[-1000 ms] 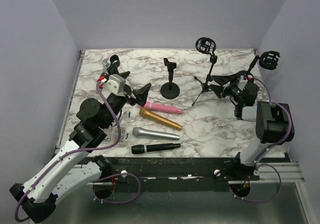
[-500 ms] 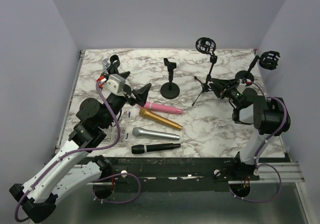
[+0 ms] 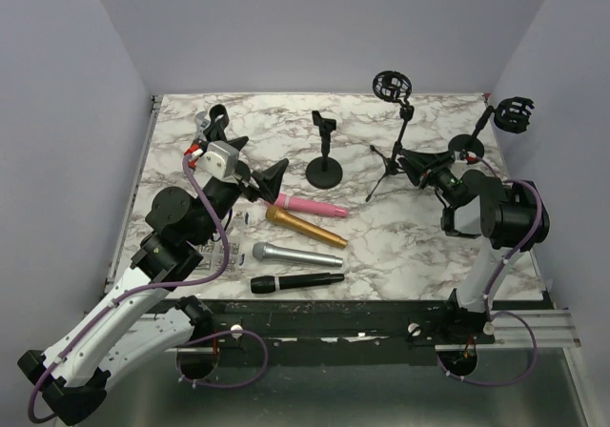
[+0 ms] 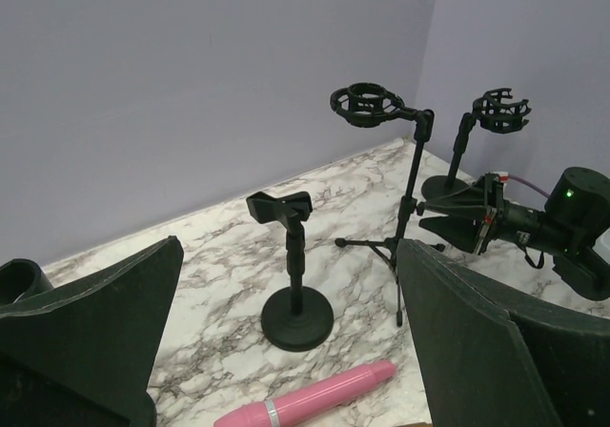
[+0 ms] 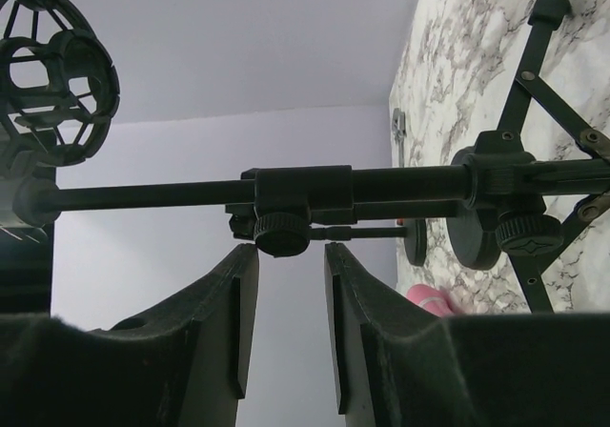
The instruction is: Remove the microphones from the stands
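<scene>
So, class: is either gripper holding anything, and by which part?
Nothing is held. The left gripper is open and empty. The right gripper is open too, just short of the tripod pole, not clamped on it.

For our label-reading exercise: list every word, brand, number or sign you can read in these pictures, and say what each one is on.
None can be read: the microphones and the stands show no legible print in any view.

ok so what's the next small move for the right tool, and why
Probably ease the right tool forward: it is open, just short of the tripod stand's pole, with the clamp knob facing its gap. The shock mount looks empty.
</scene>
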Available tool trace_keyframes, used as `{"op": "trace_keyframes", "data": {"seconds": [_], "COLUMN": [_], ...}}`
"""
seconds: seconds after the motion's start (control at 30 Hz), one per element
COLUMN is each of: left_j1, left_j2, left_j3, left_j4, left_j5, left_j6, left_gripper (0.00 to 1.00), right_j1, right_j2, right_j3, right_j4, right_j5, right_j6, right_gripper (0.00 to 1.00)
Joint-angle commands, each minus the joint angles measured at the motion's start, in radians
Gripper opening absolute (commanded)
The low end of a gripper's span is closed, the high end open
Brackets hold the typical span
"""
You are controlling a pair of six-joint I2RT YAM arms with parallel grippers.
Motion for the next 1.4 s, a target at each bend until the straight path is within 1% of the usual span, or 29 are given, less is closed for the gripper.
{"op": "trace_keyframes", "data": {"seconds": [0.0, 0.27, 0.8, 0.97, 1.03, 1.07, 1.1, 1.13, 1.2, 1.27, 1.33, 1.37], "left_j1": [-0.003, -0.003, -0.003, -0.003, -0.003, -0.003, -0.003, -0.003, -0.004, -0.004, -0.003, -0.003], "left_j2": [-0.002, 0.002, 0.009, 0.009, 0.009, 0.011, 0.011, 0.011, 0.010, 0.009, 0.008, 0.008], "left_j3": [0.031, 0.032, 0.035, 0.036, 0.035, 0.037, 0.036, 0.036, 0.035, 0.037, 0.036, 0.035], "left_j4": [-0.008, -0.008, -0.011, -0.013, -0.013, -0.013, -0.013, -0.013, -0.013, -0.015, -0.015, -0.014], "left_j5": [0.025, 0.026, 0.031, 0.030, 0.030, 0.030, 0.030, 0.030, 0.030, 0.029, 0.027, 0.027], "left_j6": [-0.007, -0.008, -0.011, -0.011, -0.011, -0.012, -0.011, -0.011, -0.011, -0.011, -0.012, -0.011], "left_gripper": [0.98, 0.99, 0.98, 0.99, 0.99, 0.99, 0.99, 0.99, 0.99, 0.99, 0.99, 0.99], "right_j1": [-0.001, -0.001, -0.001, -0.001, -0.002, -0.002, -0.001, -0.001, -0.001, -0.002, -0.002, -0.001], "right_j2": [0.034, 0.062, 0.059, 0.079, 0.083, 0.084, 0.085, 0.085, 0.075, 0.056, 0.017, -0.004], "right_j3": [0.027, 0.050, 0.090, 0.094, 0.095, 0.096, 0.096, 0.095, 0.089, 0.082, 0.078, 0.081], "right_j4": [0.049, 0.063, 0.042, 0.048, 0.047, 0.044, 0.036, 0.027, -0.010, -0.075, -0.198, -0.290], "right_j5": [0.008, 0.005, 0.002, 0.004, 0.004, 0.004, 0.005, 0.005, 0.005, 0.008, 0.024, 0.039], "right_j6": [0.009, 0.017, -0.007, 0.001, -0.003, -0.008, -0.017, -0.029, -0.075, -0.155, -0.285, -0.378], "right_gripper": [0.39, 0.37, 0.41, 0.39, 0.36, 0.32, 0.26, 0.17, 0.01, 0.01, 0.01, 0.01]}}
